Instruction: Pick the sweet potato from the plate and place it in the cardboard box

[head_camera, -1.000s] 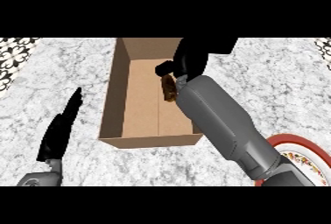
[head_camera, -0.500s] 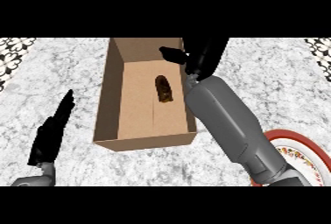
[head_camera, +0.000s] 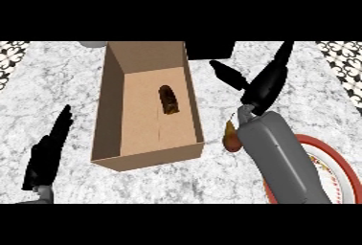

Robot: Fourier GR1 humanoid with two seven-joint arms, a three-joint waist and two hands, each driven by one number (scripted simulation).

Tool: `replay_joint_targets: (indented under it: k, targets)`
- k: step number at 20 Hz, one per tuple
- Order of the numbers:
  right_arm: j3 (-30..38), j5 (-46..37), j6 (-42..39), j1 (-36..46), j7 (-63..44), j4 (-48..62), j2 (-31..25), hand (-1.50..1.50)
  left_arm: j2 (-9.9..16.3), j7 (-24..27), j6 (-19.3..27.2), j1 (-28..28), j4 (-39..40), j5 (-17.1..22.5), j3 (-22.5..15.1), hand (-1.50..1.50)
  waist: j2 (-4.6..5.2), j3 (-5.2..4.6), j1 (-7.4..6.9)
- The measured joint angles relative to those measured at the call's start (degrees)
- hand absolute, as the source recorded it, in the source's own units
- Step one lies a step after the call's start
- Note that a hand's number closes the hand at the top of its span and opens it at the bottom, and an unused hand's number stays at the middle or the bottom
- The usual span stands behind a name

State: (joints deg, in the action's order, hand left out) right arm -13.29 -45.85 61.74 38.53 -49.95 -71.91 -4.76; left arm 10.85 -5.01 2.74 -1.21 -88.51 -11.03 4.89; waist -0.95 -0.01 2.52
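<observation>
Marbled grey-white stone counter fills your view, with a strip of black-and-white patterned tile at its far left corner and another at the far right.

Nearest you on the left, the robot's black left hand rests near the lower edge, fingers straight and pointing away from you, with nothing in it. On the right, the grey right forearm rises from the lower edge and covers much of a round white plate with a red rim.

Just left of that forearm, a small yellow-brown pear-shaped fruit lies on the counter, between the arm and the box's right wall.

You'll find the open brown cardboard box at the centre, its long axis running away from you. The dark brown, elongated sweet potato lies on the box floor, in the far half, apart from both hands.

Beyond the box's right wall, the black right hand is spread, fingers straight, thumb out to the left, grasping nothing.

At the far edge, a black block sits behind the box, and a small grey shape shows at the box's far left corner.
</observation>
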Motion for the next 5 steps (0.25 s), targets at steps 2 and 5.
replay_joint_targets:
  k: [2,5]
  targets:
    - [-0.39,-1.03,-0.63,-5.59,-0.76,-7.67,-1.23,-1.50,-0.02,-0.23,-0.01,-0.48,-0.69,0.08,0.08,0.00,-0.05,0.01,0.19]
    - [-1.18,-0.30,-2.63,-14.71,-1.66,-19.53,-5.27,-1.50,0.25,-0.19,-0.37,-1.83,-2.01,0.32,0.30,0.00,-0.02,0.01,0.17]
